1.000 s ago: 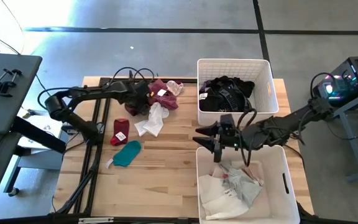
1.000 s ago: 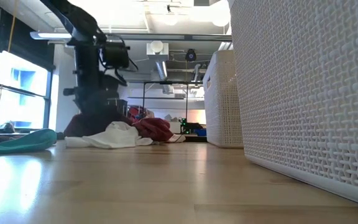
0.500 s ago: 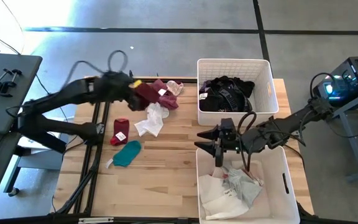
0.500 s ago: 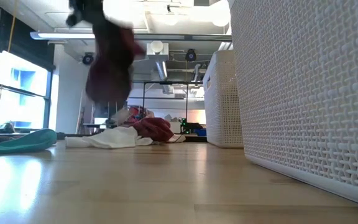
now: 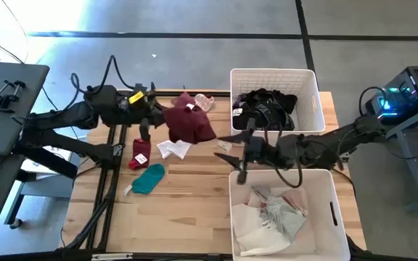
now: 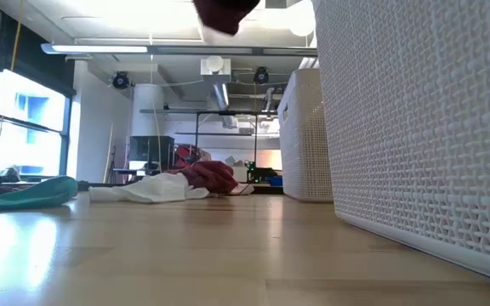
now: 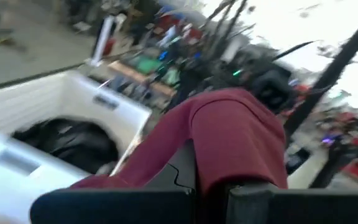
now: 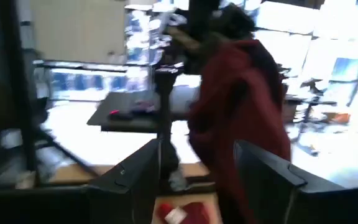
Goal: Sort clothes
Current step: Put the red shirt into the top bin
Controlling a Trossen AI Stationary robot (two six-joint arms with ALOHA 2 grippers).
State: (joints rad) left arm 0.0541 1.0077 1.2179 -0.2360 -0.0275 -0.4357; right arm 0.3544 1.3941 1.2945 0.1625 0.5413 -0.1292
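Note:
My left gripper (image 5: 157, 112) is raised over the table's far left part and shut on a maroon garment (image 5: 191, 125), which also shows in the left wrist view (image 7: 229, 137) and at the top of the low view (image 6: 224, 13). My right gripper (image 5: 233, 154) is open and empty, just right of the hanging garment (image 8: 241, 106), with its fingers (image 8: 135, 177) pointing at it. A white garment (image 5: 171, 148), a red one with a white tag (image 5: 140, 153), a teal one (image 5: 149, 178) and a pink-white one (image 5: 203, 101) lie on the table. My left gripper holds a bunched upper part of the maroon garment (image 7: 219, 158) between its two fingers; the cloth drapes over the fingers and hides the place of contact. The garment hangs below the gripper (image 8: 229, 37), slack and lifted clear of the table.
A white bin (image 5: 312, 101) at the far right holds black clothes. A second white bin (image 5: 332, 210) at the near right holds white and grey clothes. A dark frame (image 5: 111, 188) runs along the table's left side.
My left gripper has risen from the pile with the maroon garment and swung toward the table's right, lifting the garment clear. The white garment and the rest of the pile have stayed on the table. My right gripper has moved left and a little toward the far edge, toward the garment.

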